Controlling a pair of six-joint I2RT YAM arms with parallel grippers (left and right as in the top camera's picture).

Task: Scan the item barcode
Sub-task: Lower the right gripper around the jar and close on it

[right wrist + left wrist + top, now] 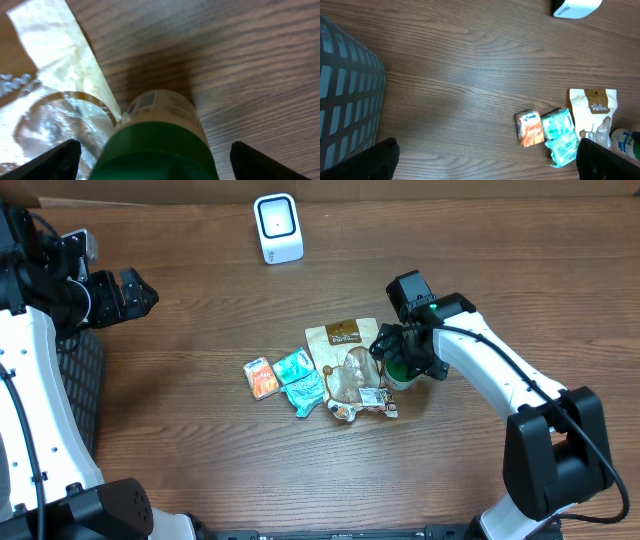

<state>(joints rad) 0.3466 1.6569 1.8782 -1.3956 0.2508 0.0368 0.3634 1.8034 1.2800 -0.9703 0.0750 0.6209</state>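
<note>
Bottle between wide-spread fingers

Right gripper (155, 146) stood over a green-capped bottle (161, 122), its fingers spread wide on either side of the cap, with a gap showing on each side in the right wrist view. The bottle stood on the table (200, 440), touching the right edge of a brown snack pouch (347, 370) that lay flat. Just left of the pouch lay a teal packet (300, 380) and an orange packet (261, 377). A white scanner (277, 227) stood well apart at the far edge. The left gripper (140, 292) hung wide and empty near a dark basket (345, 100).
</note>
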